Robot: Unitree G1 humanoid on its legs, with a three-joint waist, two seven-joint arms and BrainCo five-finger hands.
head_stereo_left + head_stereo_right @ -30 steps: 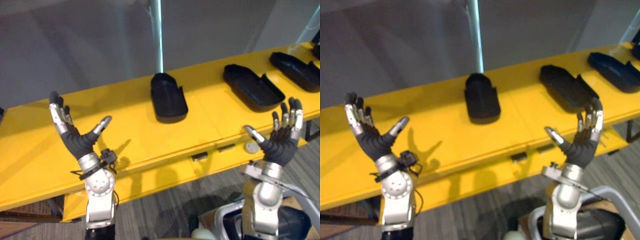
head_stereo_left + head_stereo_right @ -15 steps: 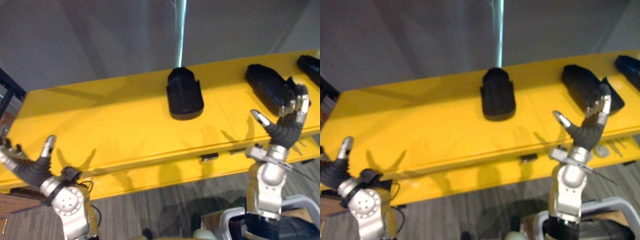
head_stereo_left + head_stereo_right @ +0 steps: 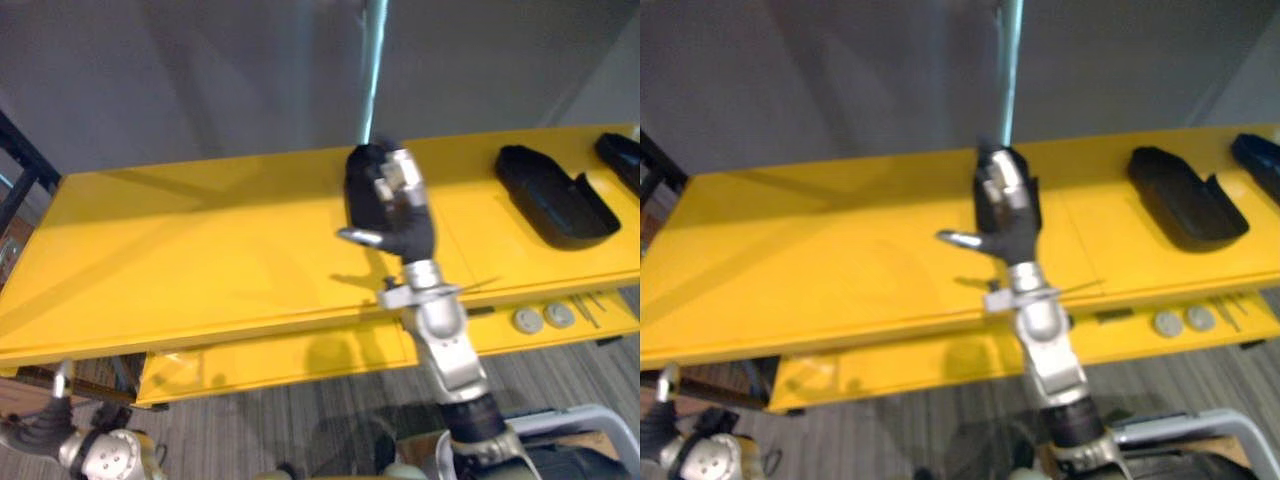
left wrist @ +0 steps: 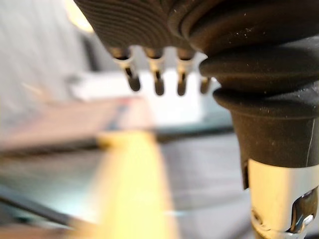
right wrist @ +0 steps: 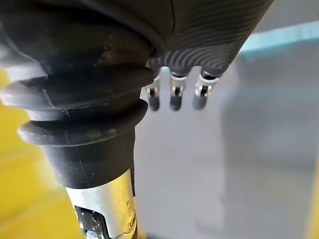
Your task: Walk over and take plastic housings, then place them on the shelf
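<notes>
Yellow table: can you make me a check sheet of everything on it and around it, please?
Surface: yellow table, with a lower ledge along its front.
Job's things: three dark plastic housings on top: middle housing, second housing to its right, third housing at the picture's edge.
Clutter: two round discs and thin metal pieces on the ledge.
Hands: right hand open, up in front of the middle housing, contact unclear; left hand open, low by the table's left end.
Cables: nothing seen.
Surroundings: grey wall, pale pole, striped floor, dark frame.
</notes>
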